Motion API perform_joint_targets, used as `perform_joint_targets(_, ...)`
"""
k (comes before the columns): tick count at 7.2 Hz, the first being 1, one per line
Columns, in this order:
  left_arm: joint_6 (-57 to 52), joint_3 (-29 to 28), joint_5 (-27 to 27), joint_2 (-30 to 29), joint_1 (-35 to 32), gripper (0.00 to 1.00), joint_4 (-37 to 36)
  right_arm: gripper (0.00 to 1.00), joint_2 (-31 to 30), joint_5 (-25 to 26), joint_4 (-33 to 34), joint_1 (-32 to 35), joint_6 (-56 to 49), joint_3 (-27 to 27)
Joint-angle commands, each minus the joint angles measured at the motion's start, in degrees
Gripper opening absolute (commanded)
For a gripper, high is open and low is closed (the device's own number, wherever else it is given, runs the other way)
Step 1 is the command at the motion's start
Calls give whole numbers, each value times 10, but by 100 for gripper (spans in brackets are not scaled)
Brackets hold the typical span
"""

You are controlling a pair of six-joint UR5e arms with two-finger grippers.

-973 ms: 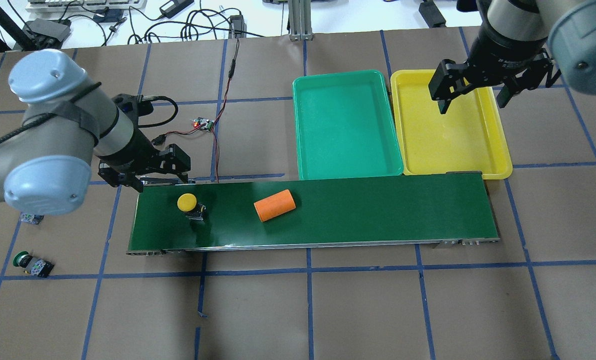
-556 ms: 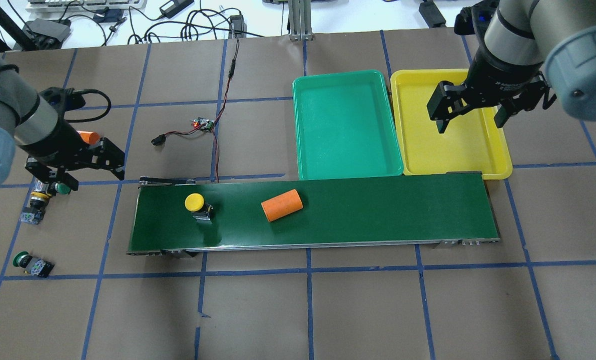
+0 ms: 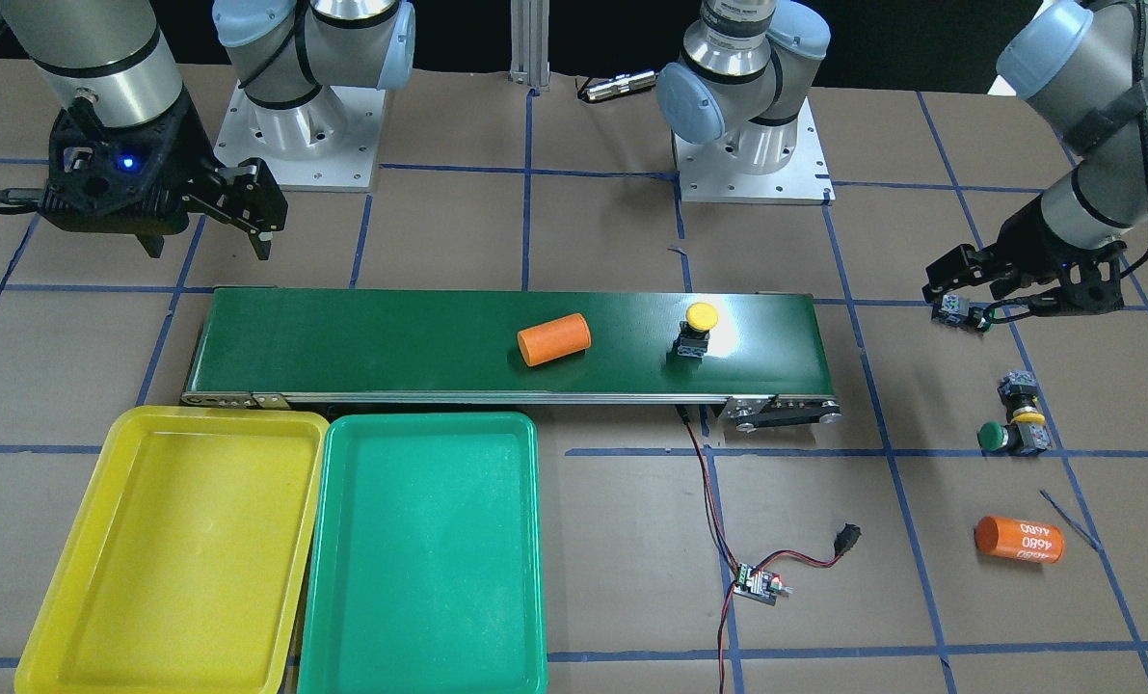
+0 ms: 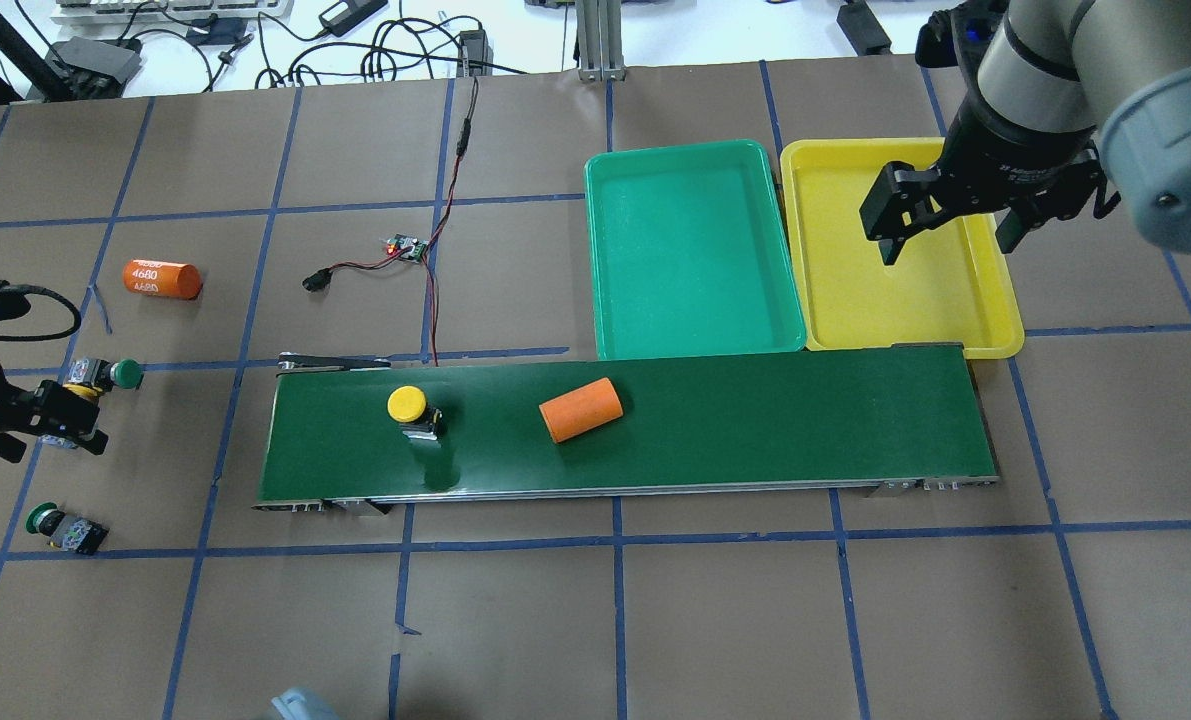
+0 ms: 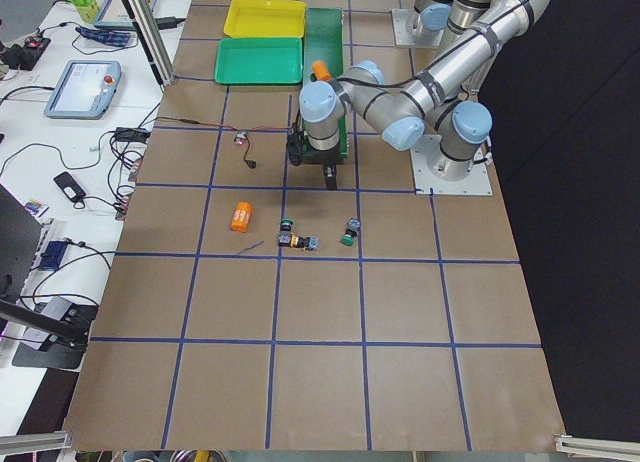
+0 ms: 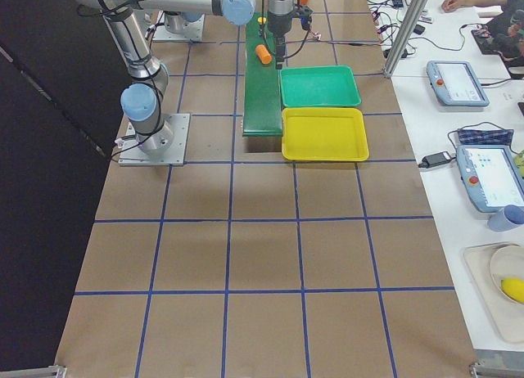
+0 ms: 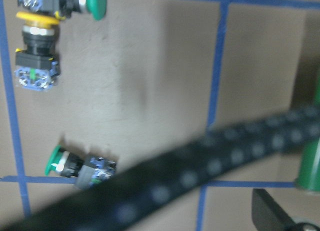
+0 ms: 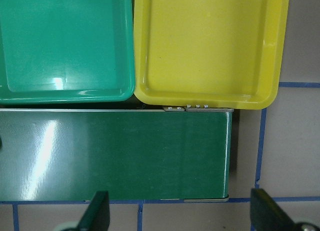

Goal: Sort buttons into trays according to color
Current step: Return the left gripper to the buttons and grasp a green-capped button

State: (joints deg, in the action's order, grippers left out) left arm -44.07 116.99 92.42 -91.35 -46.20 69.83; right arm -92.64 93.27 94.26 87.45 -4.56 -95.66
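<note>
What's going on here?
Button sorting, nothing sorted yet: the green tray and yellow tray hold nothing. A yellow button and an orange cylinder sit on the belt. The left gripper, jaws open, hovers by loose buttons beside the belt. The right gripper, jaws open, hangs over the belt's end, next to the yellow tray.

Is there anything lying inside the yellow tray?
Nothing: the yellow tray is bare. From overhead the right pincer covers part of its floor, but the front view shows that part empty too.
</note>
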Motion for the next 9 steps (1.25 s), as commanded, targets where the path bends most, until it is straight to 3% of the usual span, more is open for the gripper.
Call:
perform_joint_targets(1,-167,71,1,-10,58,100,-118,100,-4,-5,-6,4,-7,-1)
perform_joint_targets(2,-270,94,0,-23,76,100,-151,100,1,-7,-3,6,-10,-2)
perform_joint_targets(5,-376,99,0,-73,104,100,-217,100,-7,-9,-6,5,-13,-2)
perform_joint_targets(9,-388,106,-1,-95,105,100,-234,100,-17,-27,-10,6,-15,4)
